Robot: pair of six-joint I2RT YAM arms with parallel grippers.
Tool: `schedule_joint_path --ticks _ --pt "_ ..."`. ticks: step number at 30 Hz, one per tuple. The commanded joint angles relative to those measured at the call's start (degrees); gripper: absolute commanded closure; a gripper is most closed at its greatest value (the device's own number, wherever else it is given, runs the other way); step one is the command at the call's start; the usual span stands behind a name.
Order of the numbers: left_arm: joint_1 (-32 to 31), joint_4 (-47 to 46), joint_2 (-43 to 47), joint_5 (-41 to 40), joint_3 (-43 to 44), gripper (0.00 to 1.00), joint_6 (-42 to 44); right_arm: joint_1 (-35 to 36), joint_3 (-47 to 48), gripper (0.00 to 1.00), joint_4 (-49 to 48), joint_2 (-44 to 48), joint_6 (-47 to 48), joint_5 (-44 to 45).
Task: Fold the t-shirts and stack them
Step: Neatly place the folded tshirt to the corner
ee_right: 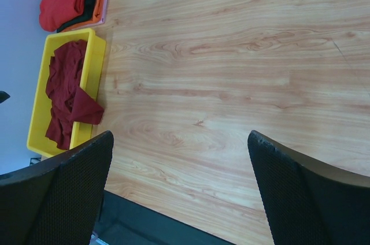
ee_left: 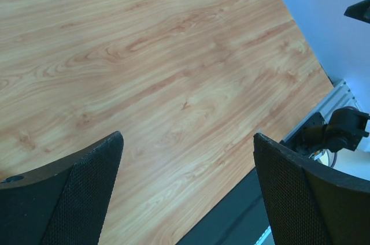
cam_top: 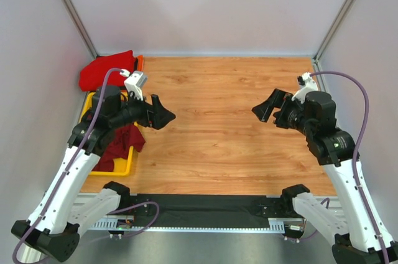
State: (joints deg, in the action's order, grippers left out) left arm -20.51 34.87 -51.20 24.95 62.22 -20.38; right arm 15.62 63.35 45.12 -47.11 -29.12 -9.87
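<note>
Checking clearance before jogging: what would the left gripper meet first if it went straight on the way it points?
The left gripper, open, would probably meet the bare wooden table; nothing else shows in its line, though depth is unclear.

A wood-grain counter [cam_top: 230,121] fills the enclosure, its planks running left to right. At its left edge, close to the wall, lies a yellow plastic tray [cam_top: 124,167], long side running front to back. Pale walls [cam_top: 205,2] close in three sides, with metal posts [cam_top: 71,12] in the back corners. A black strip [cam_top: 211,205] borders the near edge, and just in front of it runs an aluminium rail [cam_top: 205,229].
</note>
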Motion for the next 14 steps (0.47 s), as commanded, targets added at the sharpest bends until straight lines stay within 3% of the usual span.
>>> schedule_joint_path --ticks 1,14 --pt "0.1 -2.9 2.8 1.1 0.3 0.00 -0.7 0.2 -0.2 0.00 -0.6 2.5 -1.2 0.4" --pt "0.1 -2.4 3.2 2.1 2.9 0.01 -1.2 0.1 -0.6 0.00 -1.6 5.4 -1.5 0.3"
